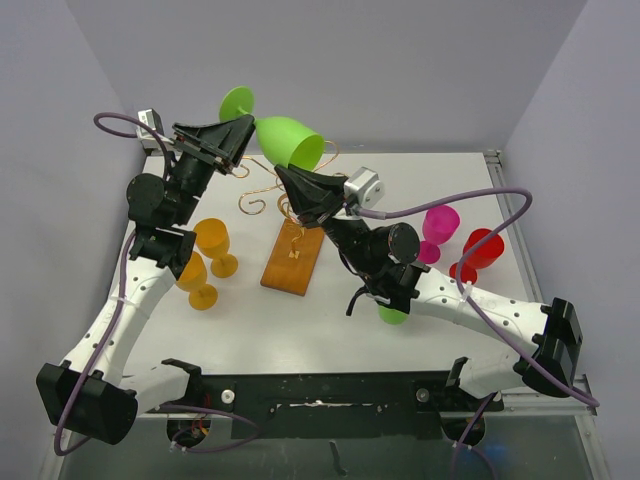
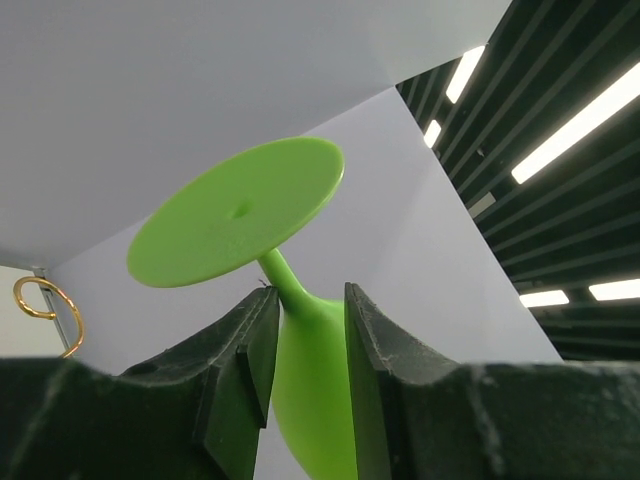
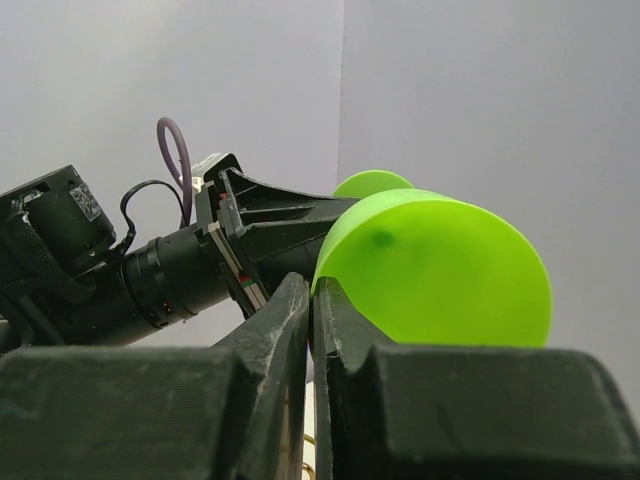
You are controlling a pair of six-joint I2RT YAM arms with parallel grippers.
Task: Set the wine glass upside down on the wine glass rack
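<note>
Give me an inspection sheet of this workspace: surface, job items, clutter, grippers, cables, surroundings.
Surface: white table, no spills seen.
Job's things: green wine glass held tilted in the air; wine glass rack upright mid-table.
Clutter: orange glasses left; pink glass and red glass right; green item partly hidden under the right arm.
Grippers: left gripper part open around the stem; right gripper pinching the bowl's rim.
Cables: purple cables loop off both arms.
Surroundings: grey walls.

Raised arms, left pincer [image 1: 246,126] part open and right pincer [image 1: 282,174] clamped.
</note>
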